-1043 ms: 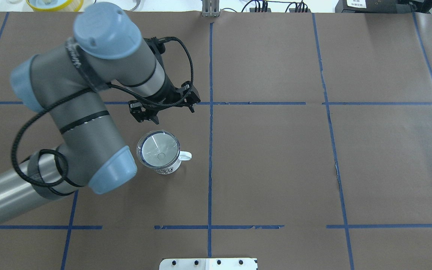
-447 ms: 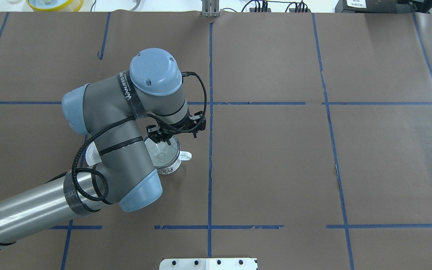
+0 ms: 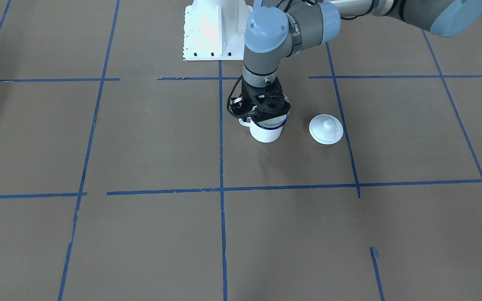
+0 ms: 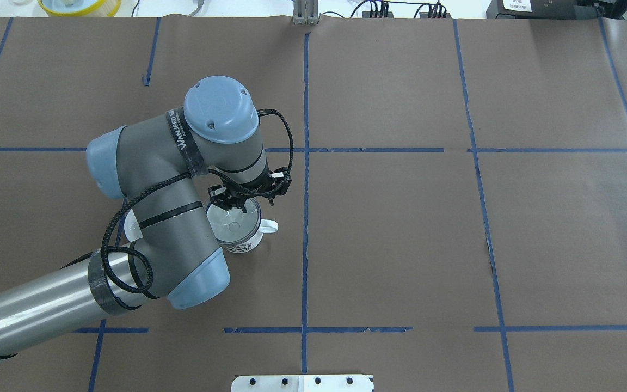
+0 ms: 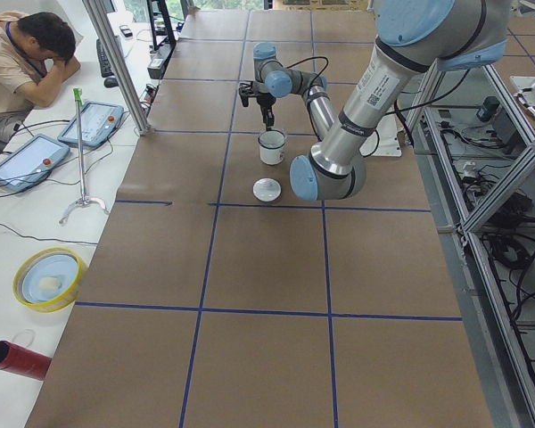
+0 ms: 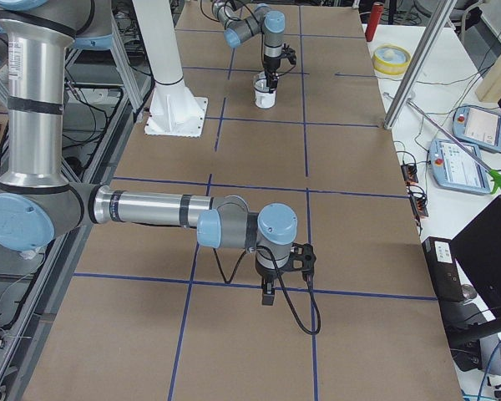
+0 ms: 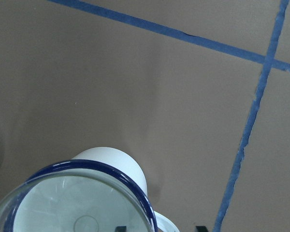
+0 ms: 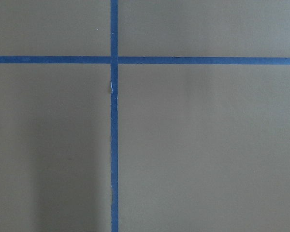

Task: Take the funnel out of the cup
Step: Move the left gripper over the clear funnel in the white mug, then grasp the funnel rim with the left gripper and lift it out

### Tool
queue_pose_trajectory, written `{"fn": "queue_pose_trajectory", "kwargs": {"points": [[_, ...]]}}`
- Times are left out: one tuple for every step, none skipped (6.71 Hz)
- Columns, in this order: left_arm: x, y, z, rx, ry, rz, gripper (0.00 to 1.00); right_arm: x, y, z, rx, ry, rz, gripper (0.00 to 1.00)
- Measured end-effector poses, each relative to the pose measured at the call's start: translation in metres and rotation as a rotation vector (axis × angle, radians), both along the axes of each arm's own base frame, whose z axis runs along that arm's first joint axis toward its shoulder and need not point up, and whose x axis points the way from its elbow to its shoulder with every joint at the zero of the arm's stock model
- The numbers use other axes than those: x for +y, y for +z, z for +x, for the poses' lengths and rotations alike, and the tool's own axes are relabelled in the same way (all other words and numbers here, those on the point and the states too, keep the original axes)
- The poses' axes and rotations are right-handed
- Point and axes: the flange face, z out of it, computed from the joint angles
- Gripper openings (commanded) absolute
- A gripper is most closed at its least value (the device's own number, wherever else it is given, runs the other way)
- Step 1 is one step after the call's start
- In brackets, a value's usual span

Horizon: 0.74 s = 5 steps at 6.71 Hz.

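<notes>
The cup (image 4: 241,246), a white mug with a dark blue rim, stands left of the table's middle with its handle to the right. The clear funnel (image 4: 230,222) sits in its mouth. My left gripper (image 4: 241,204) hangs over the cup's far rim, pointing down. In the left wrist view its two dark fingertips (image 7: 120,228) stand apart at the bottom edge, on either side of the cup (image 7: 111,165) rim above the handle, with the funnel (image 7: 72,208) inside. The jaws are half shut. My right gripper (image 6: 267,294) shows only in the exterior right view; it is open.
A white domed lid with a knob (image 3: 326,128) lies on the table beside the cup (image 3: 266,133), partly hidden under my left arm in the overhead view (image 4: 130,224). The white robot base (image 3: 214,29) stands behind. Blue tape lines cross the brown table cover.
My left arm has swung down and in. Its gripper has moved from beyond the cup to right over the cup's far rim, then shifted slightly.
</notes>
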Motion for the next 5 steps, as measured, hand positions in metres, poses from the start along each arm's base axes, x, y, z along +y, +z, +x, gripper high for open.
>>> {"fn": "queue_pose_trajectory", "kwargs": {"points": [[0.0006,0.0013,-0.0003,-0.001,0.001,0.0,0.0,0.0,0.0,0.0,0.0,0.0,0.0,1.0],[0.0016,0.0004,-0.0012,0.002,0.002,0.002,0.0,0.0,0.0,0.0,0.0,0.0,0.0,1.0],[0.0025,-0.0007,-0.0023,0.004,0.002,0.003,0.0,0.0,0.0,0.0,0.0,0.0,0.0,1.0],[0.0033,-0.0012,-0.0028,0.001,0.003,0.002,0.0,0.0,0.0,0.0,0.0,0.0,0.0,1.0],[0.005,-0.0032,-0.0052,-0.007,0.006,0.001,0.0,0.0,0.0,0.0,0.0,0.0,0.0,1.0]]}}
